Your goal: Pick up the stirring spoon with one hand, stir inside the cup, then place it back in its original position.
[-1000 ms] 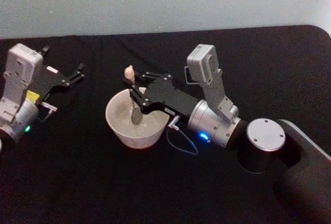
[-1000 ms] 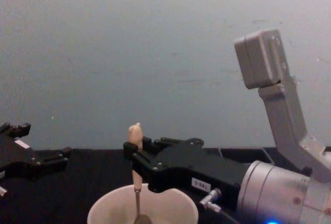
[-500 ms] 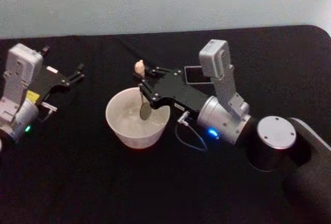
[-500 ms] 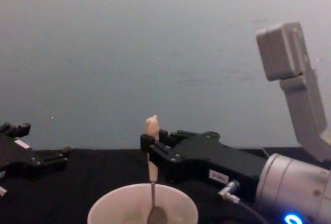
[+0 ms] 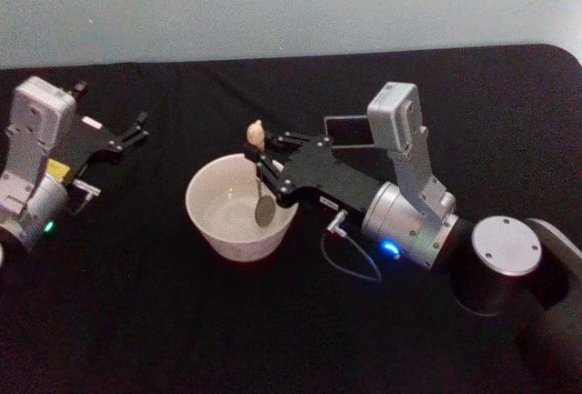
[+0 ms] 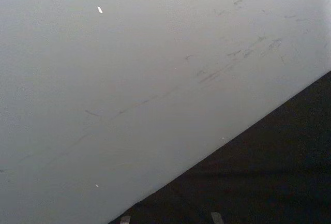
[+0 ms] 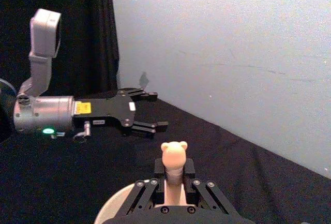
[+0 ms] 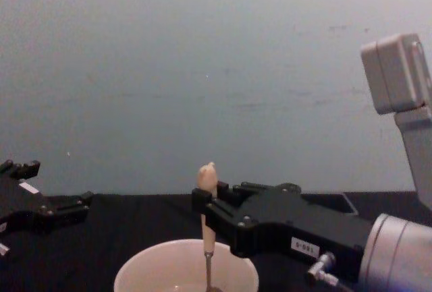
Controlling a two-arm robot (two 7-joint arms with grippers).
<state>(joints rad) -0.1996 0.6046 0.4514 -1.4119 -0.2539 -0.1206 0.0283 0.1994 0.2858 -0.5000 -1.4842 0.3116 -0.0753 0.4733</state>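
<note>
Hanging almost upright, the stirring spoon (image 5: 261,192) has its small shiny bowl down inside the cup (image 5: 229,243), toward the 3 o'clock side of the pale interior and close to the wall. Whether it touches the wall or the bottom I cannot tell. Its long axis runs near vertical: thin dark stem below, pale beige handle above, and the rounded knobby tip standing clear over the rim. In the chest view the stirring spoon (image 8: 209,235) drops straight from the grip into the mouth of the cup (image 8: 152,275), which is wide, round and cream-white with a thin smooth rim.

The right tool (image 5: 264,159) is clamped on the handle just under the knob, its flat black fingers pinching it from both sides. Its arm reaches in from about 4 o'clock of the cup.

By my reading, stirring is the step in hand, so the bowl has room to circle toward 9 o'clock while the stem keeps off the rim. The return turns on the holder (image 5: 344,128) — a dark square-mouthed box near the cup at about 2 o'clock, just behind the right tool. That calls for a straight lift until the bowl clears the rim, then a short carry toward 2 o'clock. The right arm is much the nearer.

The left tool (image 5: 132,132) sits idle at 10 o'clock, well apart, fingers spread on nothing, over the black worktop (image 5: 136,321).
</note>
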